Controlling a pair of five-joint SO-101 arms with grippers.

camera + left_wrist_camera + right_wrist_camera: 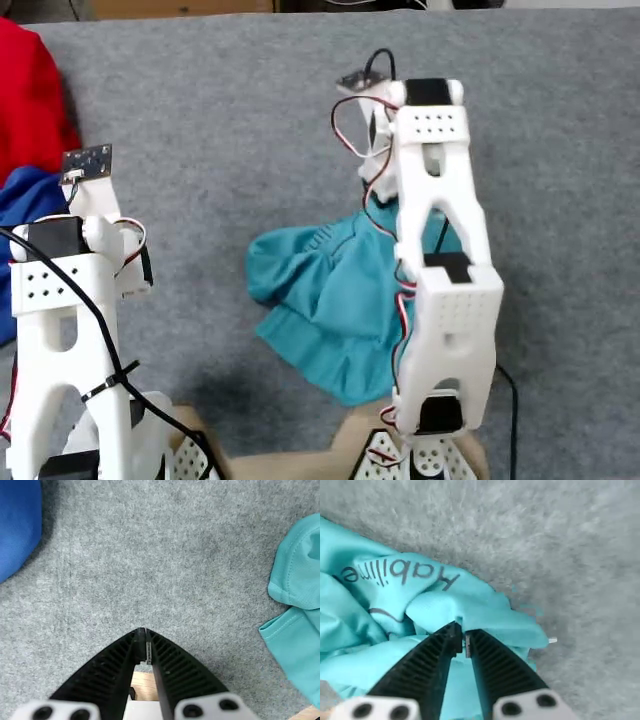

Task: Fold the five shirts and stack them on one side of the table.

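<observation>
One thin fold of teal shirt (485, 615) pinched by right gripper (464, 641); might slip loose; left gripper (144, 642) pressed together, empty.

A grey, felt-like fabric covering (200, 120) spreads across the whole tabletop, its nap fuzzy and evenly lit, with only soft shadows on it. A pale wooden board (290, 465) shows at the near edge. A brown wooden strip (180, 6) runs beyond the far edge.
</observation>
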